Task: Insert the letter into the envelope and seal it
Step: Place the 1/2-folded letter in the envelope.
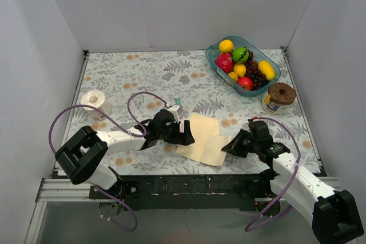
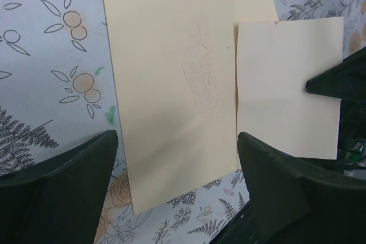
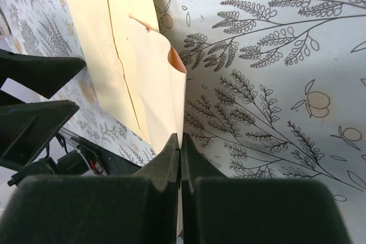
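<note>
The cream envelope (image 1: 204,137) lies flat near the table's front middle. In the left wrist view it shows as a wide sheet (image 2: 171,84) beside a smaller panel (image 2: 286,90). My left gripper (image 1: 186,134) is at its left end, open, with its fingers standing either side of the sheet's near edge (image 2: 177,139). My right gripper (image 1: 227,147) is shut on the letter's right edge (image 3: 180,138), which lifts and curls there. The letter is the smaller pale panel, in plain view over the envelope's right side.
A blue tray of fruit (image 1: 213,56) stands at the back right, with a brown-lidded jar (image 1: 279,96) in front of it. A white toilet paper roll (image 1: 95,102) sits at the left. Grey walls close in three sides.
</note>
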Available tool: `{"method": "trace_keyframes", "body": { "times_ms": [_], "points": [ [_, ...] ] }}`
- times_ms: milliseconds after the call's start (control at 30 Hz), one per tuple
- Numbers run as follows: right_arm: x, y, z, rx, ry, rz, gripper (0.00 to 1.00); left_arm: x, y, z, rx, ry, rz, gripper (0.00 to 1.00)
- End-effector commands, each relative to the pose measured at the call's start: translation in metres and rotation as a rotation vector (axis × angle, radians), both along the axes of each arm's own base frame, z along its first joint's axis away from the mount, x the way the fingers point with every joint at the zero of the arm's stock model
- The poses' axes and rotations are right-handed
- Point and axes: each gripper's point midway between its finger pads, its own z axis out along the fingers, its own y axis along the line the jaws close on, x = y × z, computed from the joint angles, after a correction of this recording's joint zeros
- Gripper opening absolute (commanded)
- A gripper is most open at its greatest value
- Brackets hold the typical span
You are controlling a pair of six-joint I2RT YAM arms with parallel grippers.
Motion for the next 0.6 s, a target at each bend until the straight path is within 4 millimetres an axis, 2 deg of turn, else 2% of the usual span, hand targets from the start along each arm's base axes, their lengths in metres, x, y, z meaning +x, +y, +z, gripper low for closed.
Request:
{"method": "trace_keyframes", "body": {
  "times_ms": [0,100,267,367,467,567],
  "points": [
    [0.011,-0.001,0.001,-0.012,-0.029,-0.035,0.01,-0.005,-0.002,-0.006,-0.014,0.026,-0.016,0.84],
    [0.014,0.003,0.011,0.009,-0.056,-0.011,0.01,-0.006,0.0,-0.009,-0.008,0.029,-0.018,0.84],
    [0.023,0.027,0.066,0.151,-0.2,0.09,0.01,-0.006,0.002,-0.012,0.001,0.029,-0.011,0.84],
    [0.027,0.029,0.083,0.165,-0.246,0.105,0.01,-0.006,0.003,-0.013,0.004,0.029,-0.007,0.84],
    [0.032,0.033,0.093,0.192,-0.279,0.109,0.01,-0.005,0.003,-0.012,0.001,0.027,-0.007,0.84],
    [0.037,0.035,0.088,0.214,-0.275,0.078,0.01,-0.005,0.003,-0.011,0.001,0.023,-0.003,0.84]
  ]
}}
